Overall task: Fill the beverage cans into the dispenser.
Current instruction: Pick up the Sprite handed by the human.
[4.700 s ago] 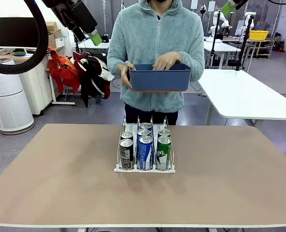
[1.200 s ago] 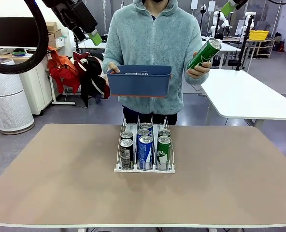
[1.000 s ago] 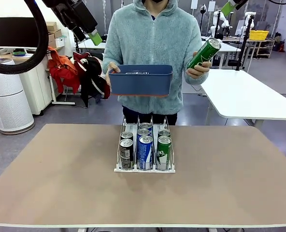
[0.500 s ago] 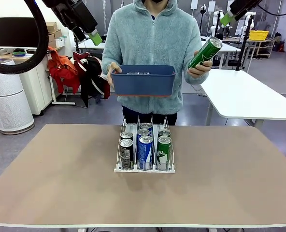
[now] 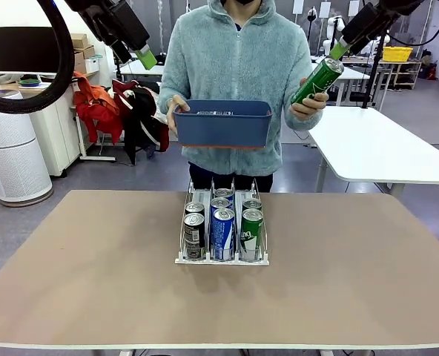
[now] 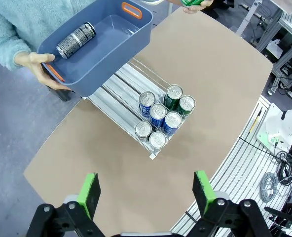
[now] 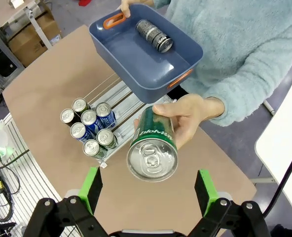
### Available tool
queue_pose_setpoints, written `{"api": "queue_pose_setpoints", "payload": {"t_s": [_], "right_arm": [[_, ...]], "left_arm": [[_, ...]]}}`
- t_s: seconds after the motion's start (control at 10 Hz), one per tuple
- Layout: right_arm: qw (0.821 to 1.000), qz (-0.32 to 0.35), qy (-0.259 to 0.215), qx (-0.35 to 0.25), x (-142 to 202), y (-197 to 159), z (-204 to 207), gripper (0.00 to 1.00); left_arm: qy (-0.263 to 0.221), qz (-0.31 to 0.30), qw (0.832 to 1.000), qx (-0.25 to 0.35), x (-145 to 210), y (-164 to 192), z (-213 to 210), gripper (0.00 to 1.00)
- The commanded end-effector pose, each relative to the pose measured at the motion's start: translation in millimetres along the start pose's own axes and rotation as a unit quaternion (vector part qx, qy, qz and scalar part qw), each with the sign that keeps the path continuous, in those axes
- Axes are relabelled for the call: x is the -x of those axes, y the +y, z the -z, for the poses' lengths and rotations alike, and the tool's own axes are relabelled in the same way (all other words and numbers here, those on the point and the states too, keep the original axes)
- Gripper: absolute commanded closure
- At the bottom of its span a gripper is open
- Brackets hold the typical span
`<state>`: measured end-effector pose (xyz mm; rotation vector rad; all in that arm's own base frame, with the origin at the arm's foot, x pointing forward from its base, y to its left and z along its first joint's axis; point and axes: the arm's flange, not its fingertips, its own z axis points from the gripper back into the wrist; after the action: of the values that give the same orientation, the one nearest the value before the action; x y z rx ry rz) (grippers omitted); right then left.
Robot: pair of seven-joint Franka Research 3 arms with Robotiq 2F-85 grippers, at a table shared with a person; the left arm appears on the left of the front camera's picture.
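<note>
A tan table [image 5: 93,282] stands in a lab room, with a person in a fleece jacket at its far side. The dispenser [image 5: 221,260] sits mid-table, its lanes running from the person toward the robot. Seven cans [image 5: 223,231] stand upright at its near end: two black in the left lane, three in the middle with a blue one in front, and two green on the right. The far stretch of the lanes is bare.

The person holds a blue tub [image 5: 223,124] in one hand above the far table edge. A black can [image 6: 76,40] lies on its side inside the tub. The other hand [image 5: 307,105] holds out a green can [image 5: 317,80], tilted with its top up and toward the right gripper [image 7: 148,190]. That gripper hangs just above the can, fingers wide and holding nothing. The left gripper [image 6: 146,183] hangs high over the table's left side, well apart from everything, fingers also wide and holding nothing.
</note>
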<state>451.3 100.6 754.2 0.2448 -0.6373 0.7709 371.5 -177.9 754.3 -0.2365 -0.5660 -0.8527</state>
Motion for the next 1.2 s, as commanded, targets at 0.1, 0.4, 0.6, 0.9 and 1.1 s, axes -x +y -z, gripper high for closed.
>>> {"api": "queue_pose_setpoints", "payload": {"t_s": [0.1,0.4,0.6,0.9,1.1], "right_arm": [[1.0,0.02,-0.001,-0.011,2.3,-5.8,11.5,0.0],[1.0,0.025,-0.001,-0.015,4.9,-10.3,26.8,0.0],[0.999,0.025,0.0,-0.024,6.7,-11.0,34.9,0.0],[0.999,0.03,0.001,-0.036,7.1,-11.3,48.5,0.0],[0.998,0.032,0.005,-0.047,9.0,-9.5,56.8,0.0]], "left_arm": [[0.0,0.001,1.0,0.001,0.4,0.6,-0.9,0.0],[0.0,0.001,1.0,0.001,0.4,0.6,-0.9,0.0],[0.0,0.001,1.0,0.001,0.4,0.6,-0.9,0.0],[0.0,0.001,1.0,0.001,0.4,0.6,-0.9,0.0],[0.0,0.001,1.0,0.001,0.4,0.6,-0.9,0.0]]}}
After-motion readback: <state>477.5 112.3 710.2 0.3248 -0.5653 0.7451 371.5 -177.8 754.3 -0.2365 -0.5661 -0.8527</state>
